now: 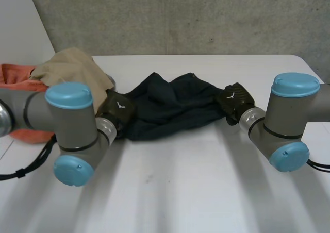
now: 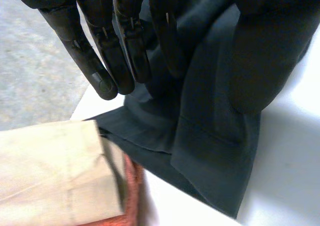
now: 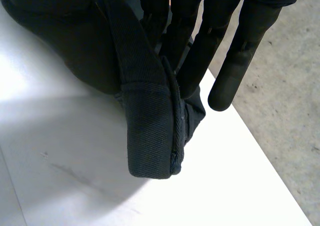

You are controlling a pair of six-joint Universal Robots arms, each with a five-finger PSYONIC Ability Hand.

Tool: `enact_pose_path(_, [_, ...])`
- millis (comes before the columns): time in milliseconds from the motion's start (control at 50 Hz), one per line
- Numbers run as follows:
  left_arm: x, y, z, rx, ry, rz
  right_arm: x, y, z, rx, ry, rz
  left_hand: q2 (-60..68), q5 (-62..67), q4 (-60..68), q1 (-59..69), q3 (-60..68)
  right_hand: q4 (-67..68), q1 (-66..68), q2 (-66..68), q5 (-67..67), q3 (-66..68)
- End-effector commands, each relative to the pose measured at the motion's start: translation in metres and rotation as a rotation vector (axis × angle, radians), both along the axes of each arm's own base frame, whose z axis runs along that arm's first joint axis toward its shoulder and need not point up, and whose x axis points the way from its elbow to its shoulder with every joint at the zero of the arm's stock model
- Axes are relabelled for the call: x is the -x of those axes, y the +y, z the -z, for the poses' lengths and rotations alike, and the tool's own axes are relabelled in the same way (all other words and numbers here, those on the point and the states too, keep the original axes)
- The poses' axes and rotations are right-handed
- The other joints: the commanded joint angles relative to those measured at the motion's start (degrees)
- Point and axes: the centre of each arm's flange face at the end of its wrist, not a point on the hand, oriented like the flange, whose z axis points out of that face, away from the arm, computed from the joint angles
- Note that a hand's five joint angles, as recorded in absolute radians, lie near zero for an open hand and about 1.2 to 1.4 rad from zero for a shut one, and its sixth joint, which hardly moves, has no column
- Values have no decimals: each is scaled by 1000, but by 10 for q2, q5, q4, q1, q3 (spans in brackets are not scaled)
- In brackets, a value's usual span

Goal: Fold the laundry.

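Observation:
A dark navy garment (image 1: 165, 106) is stretched across the middle of the white table between my two hands. My left hand (image 1: 116, 112) is open around its left end. In the left wrist view that cloth (image 2: 210, 151) runs down between the straight fingers (image 2: 100, 61) and the thumb, which don't pinch it. My right hand (image 1: 234, 101) holds the right end. In the right wrist view a thick hemmed band of the garment (image 3: 150, 136) hangs from between the thumb and the fingers (image 3: 230, 76), just above the table.
A pile of laundry lies at the table's left: a tan cloth (image 1: 77, 68) on top of an orange one (image 1: 15, 78), close beside my left hand. The tan cloth (image 2: 50, 171) and orange cloth (image 2: 132, 186) lie past its fingertips. The table's far edge (image 3: 260, 151) runs near my right hand.

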Motion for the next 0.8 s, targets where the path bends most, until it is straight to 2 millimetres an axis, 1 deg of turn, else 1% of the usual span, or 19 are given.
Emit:
enact_pose_path(20, [6,-7,19,-12,-46,17,1,2,-2,-12,-17,18,91,95,91,88,88,115,162,123,149,119])
enact_pose_path(40, [7,-8,20,-9,-45,16,1,3,-1,-15,-17,20,118,122,118,114,115,115,162,123,149,119])
enact_pose_path(80, [9,-12,22,-4,-48,15,2,3,-3,-14,-20,25,349,354,349,346,346,115,162,123,149,119])
enact_pose_path(100, [10,-14,22,1,-47,12,3,3,-4,-12,-20,28,397,401,397,393,394,115,162,123,149,119])
enact_pose_path(160, [11,-15,14,10,-37,4,6,6,-10,-19,-14,45,397,401,397,394,394,115,162,123,149,119])
enact_pose_path(240, [9,3,-16,-7,-11,20,14,18,-33,-32,3,69,397,401,397,394,394,115,162,123,149,119])
enact_pose_path(320, [6,27,-78,38,142,41,28,28,-85,16,-14,105,397,401,397,394,394,115,162,123,149,119])
enact_pose_path(340, [2,35,-105,65,231,34,37,29,-108,52,-33,123,397,401,397,394,394,115,162,123,149,119])
enact_pose_path(420, [-6,51,-157,107,427,36,44,29,-156,156,-115,119,397,401,397,394,394,115,162,123,149,119])
enact_pose_path(440, [-6,51,-160,105,448,36,43,28,-162,173,-136,106,397,401,397,394,394,115,162,123,149,119])
enact_pose_path(480, [-6,50,-162,89,481,28,38,24,-169,196,-172,76,397,401,397,394,394,115,162,123,149,119])
enact_pose_path(520, [-6,40,-158,69,502,9,29,10,-161,194,-204,37,397,401,397,394,394,115,162,123,149,119])
enact_pose_path(560, [-3,27,-140,26,474,-17,23,-2,-151,187,-217,24,397,401,397,394,394,115,162,123,149,119])
enact_pose_path(620, [1,16,-116,-39,433,-40,9,-22,-120,159,-212,5,397,401,397,394,394,115,162,123,149,119])
enact_pose_path(640, [3,11,-98,-89,399,-61,2,-29,-102,149,-197,-4,397,401,397,394,394,115,162,123,149,119])
enact_pose_path(740, [5,-12,-60,-161,336,-140,-12,-59,-61,195,-179,-1,397,401,397,394,394,115,162,123,149,119])
enact_pose_path(760, [4,-17,-56,-158,332,-159,-13,-64,-56,210,-184,7,397,401,397,394,394,92,138,99,126,95])
enact_pose_path(780, [3,-22,-53,-150,327,-177,-15,-68,-51,224,-193,15,397,401,397,394,394,-20,27,-13,14,-17])
enact_pose_path(800, [0,-31,-51,-134,324,-220,-17,-76,-47,261,-218,38,364,368,364,361,361,-288,-241,-280,-253,-284])
